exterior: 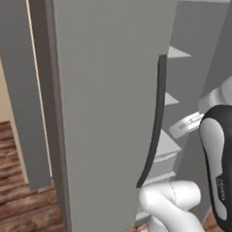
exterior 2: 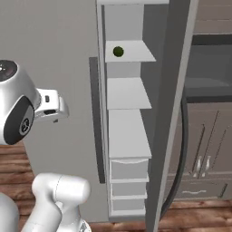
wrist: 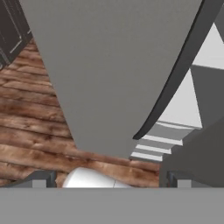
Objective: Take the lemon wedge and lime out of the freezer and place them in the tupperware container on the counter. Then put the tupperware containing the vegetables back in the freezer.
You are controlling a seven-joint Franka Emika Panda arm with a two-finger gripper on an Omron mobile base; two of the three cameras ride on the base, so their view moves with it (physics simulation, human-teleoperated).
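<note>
The freezer stands with its left door (exterior: 105,88) shut, the long dark bar handle (exterior: 156,120) along its edge. Pale shelves (exterior 2: 129,97) and white drawers (exterior 2: 129,170) show beside it. A small green lime (exterior 2: 118,51) sits on an upper shelf. The lemon wedge is hidden, and the tupperware container is out of view. My gripper (exterior: 185,124) hangs in front of the door edge near the handle, apart from it. In the hand view the gripper (wrist: 109,180) is open, its fingertips (wrist: 41,179) wide apart with nothing between them.
A second freezer door (exterior 2: 170,113) with a curved dark handle (exterior 2: 181,149) stands open on the right of the shelves. Grey cabinets (exterior 2: 204,145) with metal handles lie beyond it. Wooden floor (exterior: 11,194) spreads below, and my own white arm (exterior: 175,209) rises close to the door.
</note>
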